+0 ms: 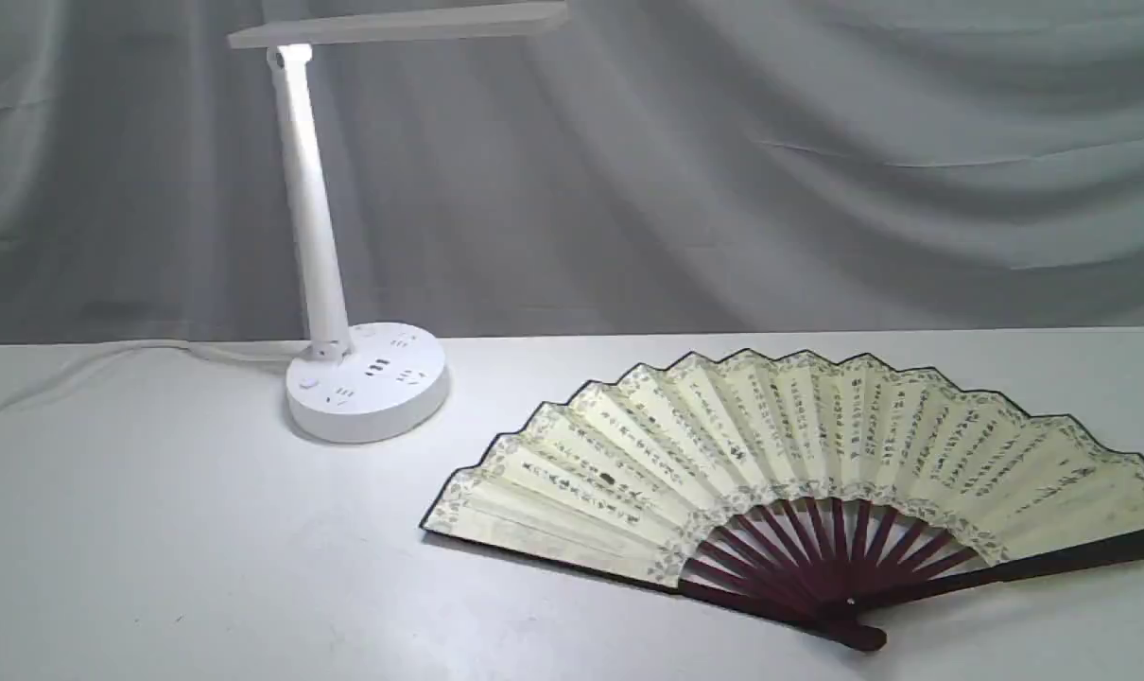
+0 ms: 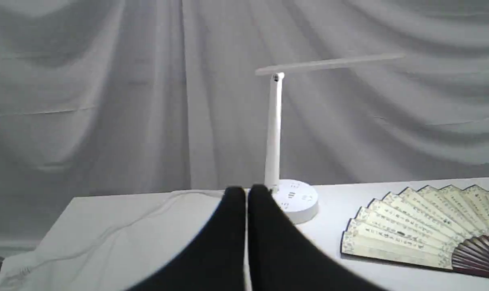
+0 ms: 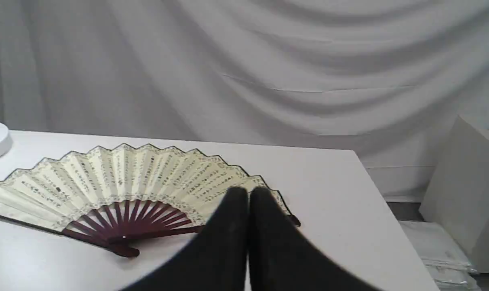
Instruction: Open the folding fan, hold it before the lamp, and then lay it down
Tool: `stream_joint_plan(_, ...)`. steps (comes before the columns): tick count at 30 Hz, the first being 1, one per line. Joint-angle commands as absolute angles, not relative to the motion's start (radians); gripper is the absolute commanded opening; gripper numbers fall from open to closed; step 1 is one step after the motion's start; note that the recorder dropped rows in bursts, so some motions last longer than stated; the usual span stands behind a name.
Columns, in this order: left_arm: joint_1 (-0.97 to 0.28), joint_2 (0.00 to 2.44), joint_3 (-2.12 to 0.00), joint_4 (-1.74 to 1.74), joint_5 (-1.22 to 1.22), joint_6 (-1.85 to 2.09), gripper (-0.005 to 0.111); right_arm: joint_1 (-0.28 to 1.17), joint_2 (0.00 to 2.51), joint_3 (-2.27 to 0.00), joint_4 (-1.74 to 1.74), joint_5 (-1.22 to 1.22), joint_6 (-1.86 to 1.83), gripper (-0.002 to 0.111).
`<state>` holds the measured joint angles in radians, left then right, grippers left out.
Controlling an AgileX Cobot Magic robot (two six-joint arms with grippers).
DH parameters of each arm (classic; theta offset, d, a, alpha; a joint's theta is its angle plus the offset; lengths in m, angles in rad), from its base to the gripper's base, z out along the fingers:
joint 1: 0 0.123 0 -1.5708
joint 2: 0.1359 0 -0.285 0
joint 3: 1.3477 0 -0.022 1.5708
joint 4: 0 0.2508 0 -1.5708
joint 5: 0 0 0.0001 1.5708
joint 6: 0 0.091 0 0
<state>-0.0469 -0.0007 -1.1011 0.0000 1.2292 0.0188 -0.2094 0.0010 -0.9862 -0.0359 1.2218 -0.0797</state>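
The folding fan [image 1: 799,454] lies spread wide open and flat on the white table, cream leaf with black calligraphy, maroon ribs meeting at a pivot near the front. It also shows in the left wrist view, fan [image 2: 426,226], and the right wrist view, fan [image 3: 123,182]. The white lamp [image 1: 331,284] stands upright at the back left, its bar head pointing right; lamp [image 2: 275,133] shows whole from the left wrist. My left gripper [image 2: 246,190] is shut and empty, well back from the lamp's base. My right gripper [image 3: 248,190] is shut and empty, raised well back from the fan. Neither gripper appears in the exterior view.
The lamp's white cord [image 1: 109,355] runs left along the table's back edge. A grey draped curtain [image 1: 723,161] hangs behind the table [image 1: 203,549]. Off the table's right end stands a pale box [image 3: 466,182].
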Motion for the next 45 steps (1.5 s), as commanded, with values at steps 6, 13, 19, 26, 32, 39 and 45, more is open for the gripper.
stream_joint_plan(6,-0.046,0.0,-1.087,-0.016,1.221,0.023,0.0,-0.209,0.0,-0.938,-0.015,1.221,-0.071,0.0)
stream_joint_plan(13,-0.046,0.0,-0.945,-0.016,1.068,0.03,0.0,-0.209,0.0,-0.796,-0.005,1.019,-0.071,0.0)
stream_joint_plan(19,-0.046,0.0,-0.772,-0.016,0.841,0.03,0.0,-0.209,0.0,-0.644,0.03,0.803,-0.071,0.0)
stream_joint_plan(26,-0.046,0.0,-0.55,-0.016,0.578,0.028,0.0,-0.209,0.0,-0.453,0.03,0.608,-0.071,0.0)
stream_joint_plan(32,-0.046,0.0,-0.401,-0.016,0.369,0.026,0.0,-0.209,0.0,-0.33,0.03,0.545,-0.071,0.0)
stream_joint_plan(39,-0.046,0.0,-0.301,-0.016,0.31,0.026,0.0,-0.209,0.0,-0.283,0.014,0.377,-0.087,0.0)
stream_joint_plan(45,-0.046,0.0,-0.238,-0.016,0.302,0.028,0.0,-0.209,0.0,-0.219,0.023,0.307,-0.075,0.0)
